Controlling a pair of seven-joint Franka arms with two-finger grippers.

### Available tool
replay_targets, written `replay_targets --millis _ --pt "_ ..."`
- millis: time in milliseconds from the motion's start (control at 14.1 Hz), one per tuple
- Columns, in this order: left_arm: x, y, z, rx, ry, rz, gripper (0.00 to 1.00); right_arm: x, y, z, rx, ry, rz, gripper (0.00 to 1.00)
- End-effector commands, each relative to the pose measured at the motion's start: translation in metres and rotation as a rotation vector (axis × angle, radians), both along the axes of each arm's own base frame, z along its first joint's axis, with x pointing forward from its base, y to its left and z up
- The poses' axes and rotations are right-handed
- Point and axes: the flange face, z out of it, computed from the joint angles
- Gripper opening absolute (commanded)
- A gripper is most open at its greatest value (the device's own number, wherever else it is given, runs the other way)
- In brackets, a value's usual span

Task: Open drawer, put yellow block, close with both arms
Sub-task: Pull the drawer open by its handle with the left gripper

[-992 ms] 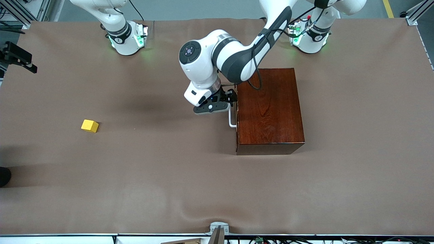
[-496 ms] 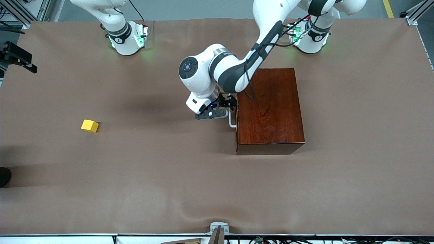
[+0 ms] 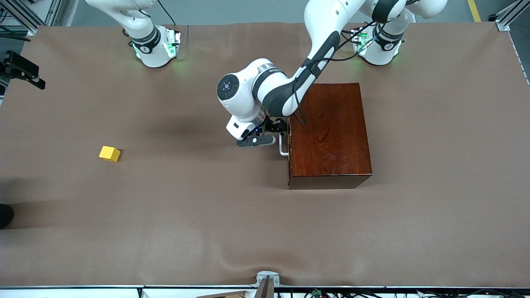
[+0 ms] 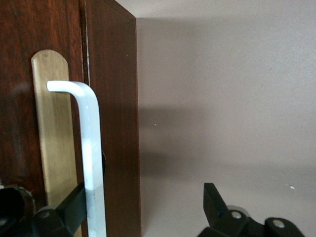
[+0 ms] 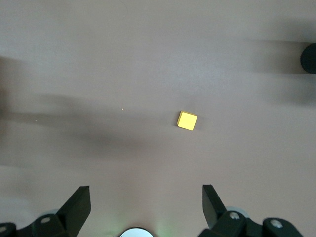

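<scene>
The opening step is in hand: the drawer sits flush in the dark wooden box, not yet pulled, and the left gripper has its fingers spread on either side of the white bar handle on the drawer's front. In the left wrist view one finger lies against the handle next to the drawer face and the other finger stands clear of it, so the fingers are released and nothing is gripped. By my reading the next move calls for clenching on the bar and then drawing straight away from the box, keeping the pull level so the tray does not bind. The yellow block lies on the brown counter, well apart from the box, toward the right arm's end. The right gripper waits high over the counter above that block, fingers released wide and empty, the block showing below it.
</scene>
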Motion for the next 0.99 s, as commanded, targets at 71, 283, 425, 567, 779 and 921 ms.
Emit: replay_targets --millis 71,283,425,567,779,921 --pt "0.003 -0.017 -0.001 -0.047 -0.066 -0.021 1.00 0.002 -0.003 0.004 0.000 -0.006 0.002 1.00" --pt "-0.001 -0.028 0.000 -0.089 -0.097 -0.001 1.00 0.002 -0.003 0.004 0.000 -0.006 0.002 1.00" --pt "-0.003 -0.034 0.002 -0.129 -0.112 0.039 1.00 0.002 -0.003 0.004 0.000 -0.006 0.002 1.00" --pt "-0.003 -0.039 0.003 -0.160 -0.128 0.047 1.00 0.001 -0.003 0.003 0.000 -0.003 0.002 1.00" --pt "-0.003 -0.046 0.005 -0.218 -0.134 0.082 1.00 0.001 -0.004 0.004 0.000 -0.004 0.000 1.00" --pt "-0.007 -0.052 0.003 -0.240 -0.144 0.095 1.00 0.001 -0.005 0.004 0.000 -0.004 -0.001 1.00"
